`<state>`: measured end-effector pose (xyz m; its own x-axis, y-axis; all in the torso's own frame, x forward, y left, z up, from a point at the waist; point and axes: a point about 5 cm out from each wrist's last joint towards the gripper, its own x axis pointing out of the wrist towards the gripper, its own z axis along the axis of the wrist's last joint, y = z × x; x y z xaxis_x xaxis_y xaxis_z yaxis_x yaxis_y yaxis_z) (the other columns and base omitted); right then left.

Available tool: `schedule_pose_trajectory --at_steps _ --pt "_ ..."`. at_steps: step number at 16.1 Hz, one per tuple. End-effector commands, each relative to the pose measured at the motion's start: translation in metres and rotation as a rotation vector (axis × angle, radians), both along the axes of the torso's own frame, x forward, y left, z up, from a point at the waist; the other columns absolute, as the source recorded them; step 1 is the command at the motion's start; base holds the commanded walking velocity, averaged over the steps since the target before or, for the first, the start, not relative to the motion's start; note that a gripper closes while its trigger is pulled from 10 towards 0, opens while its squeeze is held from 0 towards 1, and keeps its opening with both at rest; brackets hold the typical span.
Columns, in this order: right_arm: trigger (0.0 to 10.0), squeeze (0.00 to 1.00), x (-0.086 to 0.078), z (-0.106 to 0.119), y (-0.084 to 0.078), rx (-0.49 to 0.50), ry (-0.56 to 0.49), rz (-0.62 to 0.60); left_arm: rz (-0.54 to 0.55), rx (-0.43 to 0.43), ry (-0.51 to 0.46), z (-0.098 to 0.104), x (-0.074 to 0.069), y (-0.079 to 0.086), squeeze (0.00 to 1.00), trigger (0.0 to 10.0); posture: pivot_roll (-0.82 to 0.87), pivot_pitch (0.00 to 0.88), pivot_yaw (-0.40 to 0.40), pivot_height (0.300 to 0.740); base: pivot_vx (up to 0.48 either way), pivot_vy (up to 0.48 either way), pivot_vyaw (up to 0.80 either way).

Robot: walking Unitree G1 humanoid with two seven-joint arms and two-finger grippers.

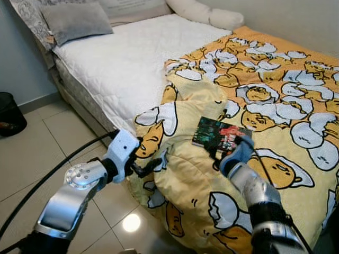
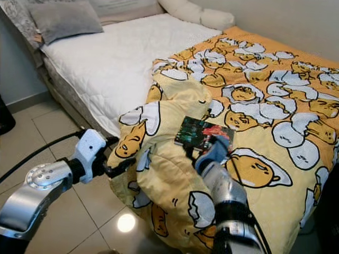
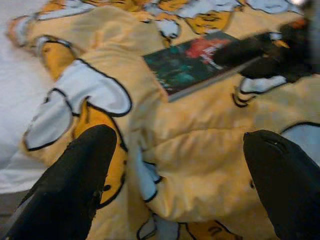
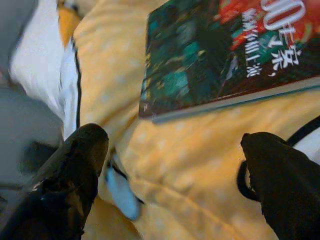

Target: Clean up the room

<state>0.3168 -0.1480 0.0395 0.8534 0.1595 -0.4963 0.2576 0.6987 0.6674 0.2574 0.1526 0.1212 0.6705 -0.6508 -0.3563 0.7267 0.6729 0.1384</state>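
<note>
right pincer (image 4: 170, 165) released, just short of book (image 1: 220, 135) | book thin, stiff, light, glossy; take near edge | blanket (image 1: 275, 106) beneath soft, yields | left pincer (image 3: 175, 180) released

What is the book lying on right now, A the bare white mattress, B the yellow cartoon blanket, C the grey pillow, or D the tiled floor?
B: the book lies flat on the rumpled yellow blanket, with the open right claw just short of its near edge and the open left claw at the blanket's hanging side.
</note>
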Motion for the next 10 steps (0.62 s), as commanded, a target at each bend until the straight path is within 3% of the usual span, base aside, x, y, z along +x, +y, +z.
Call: schedule_pose_trajectory --at_steps 1,3,7,10 --pt "10.0 0.56 0.007 0.002 -0.006 0.096 0.008 -0.085 -0.036 0.001 0.001 0.004 -0.002 -0.001 1.00 10.0 0.01 0.000 -0.005 0.740 0.000 0.000 0.00" --pt "10.0 0.00 0.013 0.002 -0.010 0.210 0.015 -0.145 -0.065 0.010 0.003 0.007 -0.006 0.000 1.00 10.0 0.02 0.000 -0.001 0.740 0.000 0.000 0.00" --pt "10.0 0.00 0.019 0.001 -0.015 0.261 0.033 -0.216 -0.104 0.009 -0.018 0.015 -0.014 -0.003 1.00 10.0 0.06 0.000 -0.009 0.740 0.000 0.000 0.00" --pt "10.0 0.00 0.025 0.004 -0.016 0.275 0.022 -0.260 -0.158 0.033 -0.006 0.020 -0.023 -0.004 0.86 10.0 0.09 0.000 -0.011 0.740 0.000 0.000 0.00"
